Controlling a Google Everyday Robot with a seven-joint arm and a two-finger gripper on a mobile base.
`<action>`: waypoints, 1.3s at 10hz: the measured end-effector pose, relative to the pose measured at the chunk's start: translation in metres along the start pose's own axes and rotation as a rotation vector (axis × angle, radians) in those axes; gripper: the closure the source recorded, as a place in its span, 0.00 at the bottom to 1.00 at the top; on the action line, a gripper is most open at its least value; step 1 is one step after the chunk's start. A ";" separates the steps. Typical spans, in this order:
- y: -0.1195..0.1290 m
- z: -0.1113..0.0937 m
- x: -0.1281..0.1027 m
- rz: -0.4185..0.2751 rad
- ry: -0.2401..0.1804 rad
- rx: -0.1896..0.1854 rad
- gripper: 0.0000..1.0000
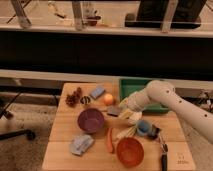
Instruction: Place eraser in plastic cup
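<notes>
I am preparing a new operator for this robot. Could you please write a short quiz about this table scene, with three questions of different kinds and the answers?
1. True or false: the gripper hangs beyond the left edge of the table.
2. The bowl to the left of the gripper is: A purple, B green, C white.
3. Fill in: the ball beside the blue-grey block is ___.
Key: 1 false: it is shut, over the table's middle, next to the eraser; 2 A; 3 orange.
</notes>
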 end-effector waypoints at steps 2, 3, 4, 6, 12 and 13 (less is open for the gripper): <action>0.000 -0.006 0.008 0.009 0.001 0.005 1.00; 0.001 -0.009 0.012 0.013 0.001 0.007 1.00; 0.002 -0.012 0.016 0.018 0.000 0.008 1.00; 0.003 -0.016 0.024 0.026 -0.007 0.008 1.00; 0.017 -0.037 0.053 0.039 -0.019 0.006 1.00; 0.020 -0.039 0.055 0.037 -0.020 0.005 1.00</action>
